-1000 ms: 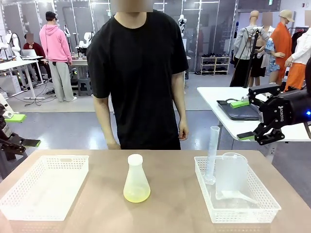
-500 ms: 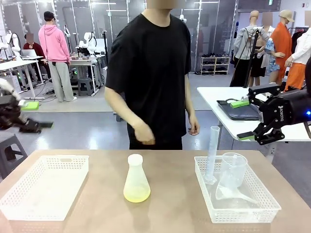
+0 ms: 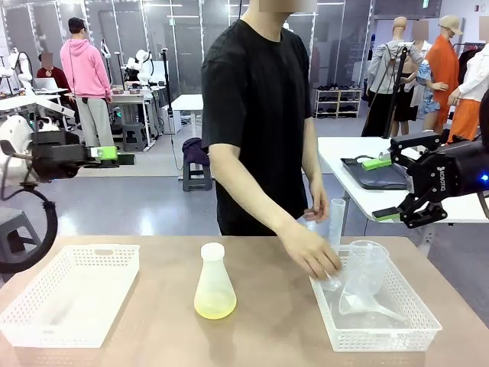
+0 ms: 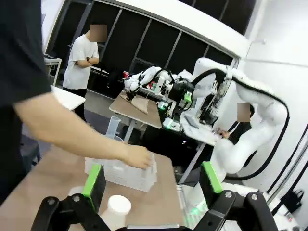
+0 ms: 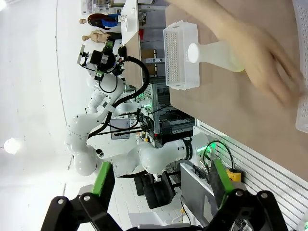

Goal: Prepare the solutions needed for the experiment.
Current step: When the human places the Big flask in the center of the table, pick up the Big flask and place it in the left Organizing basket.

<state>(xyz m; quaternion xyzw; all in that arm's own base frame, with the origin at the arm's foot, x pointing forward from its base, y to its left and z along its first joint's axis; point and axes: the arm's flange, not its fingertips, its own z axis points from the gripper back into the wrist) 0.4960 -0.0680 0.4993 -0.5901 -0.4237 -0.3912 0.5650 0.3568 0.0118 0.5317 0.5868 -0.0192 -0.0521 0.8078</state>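
Near middle of the table (image 3: 260,336): flask (image 3: 214,284) standing upright, long axis vertical, neck pointing up, white cap (image 3: 212,251) on top. The yellow liquid (image 3: 215,308) is a shallow layer in the flask's wide bottom. In the right wrist view the flask shows sideways, but that view is rolled.

Left of the flask, apart from it: left basket (image 3: 46,330). Right of the flask: right basket (image 3: 382,336). It holds a clear jug (image 3: 368,264) standing upright, a funnel (image 3: 359,304) lying on its side in front of the jug, and a tall measuring tube (image 3: 336,218) upright in the far-left corner.

Person's hand (image 3: 315,254) reaches down over that corner and covers the tube's base. Gripping or just touching, can't tell from here. The person (image 3: 260,115) stands at the far side of the table in a black shirt, leaning toward the right basket.

Left gripper (image 3: 114,156): in the air off the table's left side, well above the left basket. Released; its wrist view shows the fingers (image 4: 94,180) spread wide, holding nothing.

Right gripper (image 3: 386,189): in the air at the right, above and beyond the right basket. Also released, fingers (image 5: 103,182) wide apart and holding nothing.
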